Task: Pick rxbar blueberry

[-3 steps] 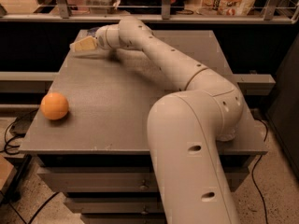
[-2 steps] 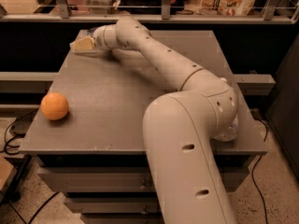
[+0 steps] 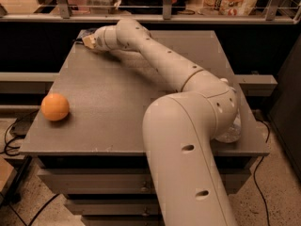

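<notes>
My gripper (image 3: 88,41) is stretched out to the far left corner of the grey table (image 3: 108,102), low over the top. A small dark navy thing, the rxbar blueberry (image 3: 83,32), shows just behind the gripper at the table's back edge. It is mostly hidden by the gripper, and I cannot tell whether the gripper touches it.
An orange ball (image 3: 55,107) lies near the table's front left edge. A clear plastic bottle (image 3: 231,132) stands at the right edge, partly behind my arm (image 3: 188,126). A rail with bags on a shelf runs behind the table.
The gripper has shifted slightly and mostly closed at the far left corner. The ball has not moved.
</notes>
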{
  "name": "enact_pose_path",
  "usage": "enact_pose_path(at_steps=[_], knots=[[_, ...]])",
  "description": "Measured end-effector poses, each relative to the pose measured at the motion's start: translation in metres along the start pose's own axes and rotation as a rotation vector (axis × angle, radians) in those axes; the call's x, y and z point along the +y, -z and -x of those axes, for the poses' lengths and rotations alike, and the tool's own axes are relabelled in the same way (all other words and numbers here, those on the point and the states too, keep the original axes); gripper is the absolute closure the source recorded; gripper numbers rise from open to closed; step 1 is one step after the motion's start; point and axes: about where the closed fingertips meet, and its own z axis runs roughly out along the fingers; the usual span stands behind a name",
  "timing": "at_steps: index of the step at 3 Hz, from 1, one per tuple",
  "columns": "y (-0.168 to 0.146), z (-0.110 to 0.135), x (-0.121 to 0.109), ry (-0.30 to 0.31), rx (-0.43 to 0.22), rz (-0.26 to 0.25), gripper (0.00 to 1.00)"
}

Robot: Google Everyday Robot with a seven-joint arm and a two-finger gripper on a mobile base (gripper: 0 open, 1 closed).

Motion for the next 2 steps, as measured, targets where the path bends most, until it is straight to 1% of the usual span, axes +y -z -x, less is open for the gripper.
enact_pose_path(at_steps=[1, 2], knots=[[0.0048, 0.0009, -0.0044, -0.005, -0.013, -0.016, 1.00], [0.0128, 0.0103, -0.0044, 0.003, -0.039, -0.021, 1.00]])
